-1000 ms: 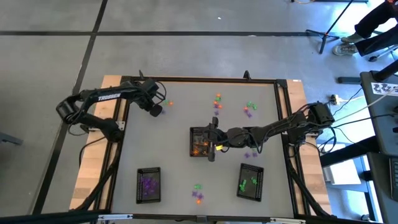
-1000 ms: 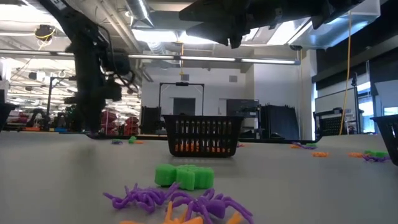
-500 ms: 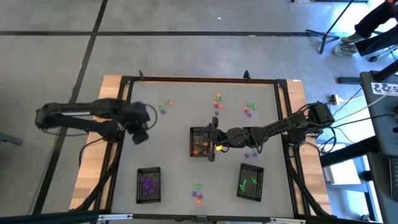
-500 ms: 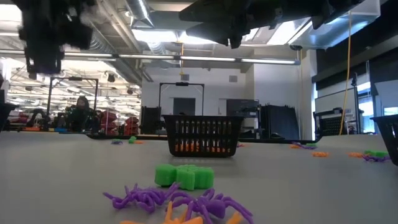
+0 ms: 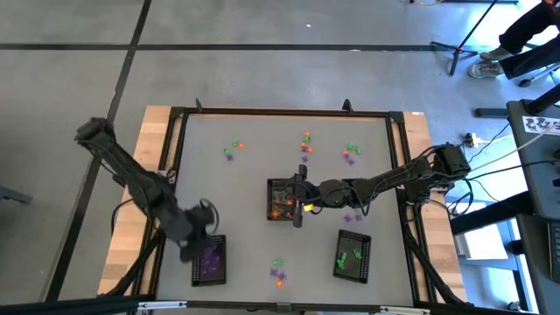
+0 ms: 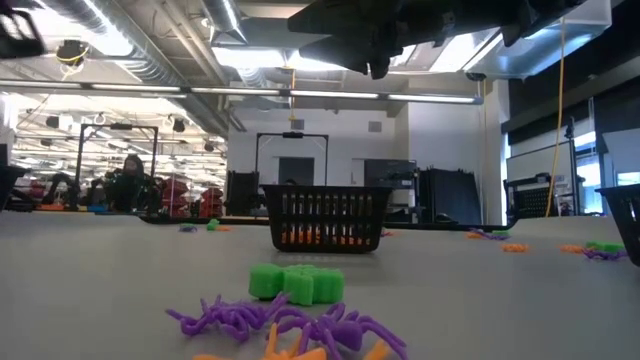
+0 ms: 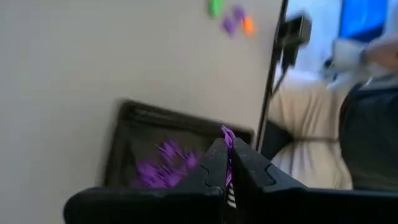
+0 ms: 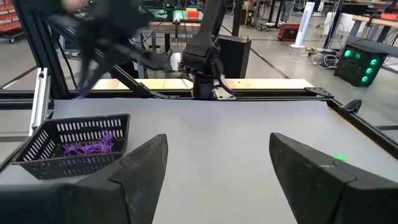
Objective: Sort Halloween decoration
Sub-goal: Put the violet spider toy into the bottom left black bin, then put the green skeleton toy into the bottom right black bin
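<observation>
- Now we saw the left gripper (image 5: pixel 194 242) reached down at the near-left of the table, just beside the black tray (image 5: pixel 209 260) of purple trinkets (image 5: pixel 210 258); its arm stretched from the table's left edge.
- Its fingers (image 7: pixel 214 163) were pinched narrow on a purple trinket (image 7: pixel 227 138), above that tray's rim.
- We found the right gripper (image 5: pixel 299 206) hanging over the middle tray (image 5: pixel 281 200), fingers (image 8: pixel 308 168) spread wide and holding nothing.
- That middle tray held orange trinkets (image 6: pixel 320 237); the near-right tray (image 5: pixel 352 254) held green trinkets (image 5: pixel 349 259).
- Loose trinkets (image 5: pixel 329 150) lay scattered across the far side of the table (image 5: pixel 245 192), and a small loose cluster (image 5: pixel 278 272) sat between the two near trays.
</observation>
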Motion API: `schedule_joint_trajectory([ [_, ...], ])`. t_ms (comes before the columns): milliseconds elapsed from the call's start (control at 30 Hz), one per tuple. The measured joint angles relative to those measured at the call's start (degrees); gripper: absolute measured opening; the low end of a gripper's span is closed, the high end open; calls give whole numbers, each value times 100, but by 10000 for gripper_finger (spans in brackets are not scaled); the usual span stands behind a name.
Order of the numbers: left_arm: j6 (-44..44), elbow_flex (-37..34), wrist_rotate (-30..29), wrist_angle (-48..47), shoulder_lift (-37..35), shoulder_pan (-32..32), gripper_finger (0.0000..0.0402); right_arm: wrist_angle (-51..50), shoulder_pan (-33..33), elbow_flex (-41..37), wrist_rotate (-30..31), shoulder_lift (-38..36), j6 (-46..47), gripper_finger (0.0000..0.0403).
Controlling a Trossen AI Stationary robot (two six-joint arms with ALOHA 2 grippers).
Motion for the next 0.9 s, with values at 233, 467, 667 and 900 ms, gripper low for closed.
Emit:
schedule_joint_trajectory([
  [233, 50, 1334, -121, -1092, 1728, -574, 0, 0, 0, 0, 4, 0, 21, 282],
  [467, -11, 1587, 359, -1374, 2626, -671, 19, -12, 0, 0, 4, 0, 172, 282],
  [667, 38, 1592, 621, -1459, 2729, -643, 87, -18, 0, 0, 6, 0, 172, 282],
  [900, 1016, 1834, -96, -2639, 2519, -153, 151, -7, 0, 0, 8, 0, 171, 282],
])
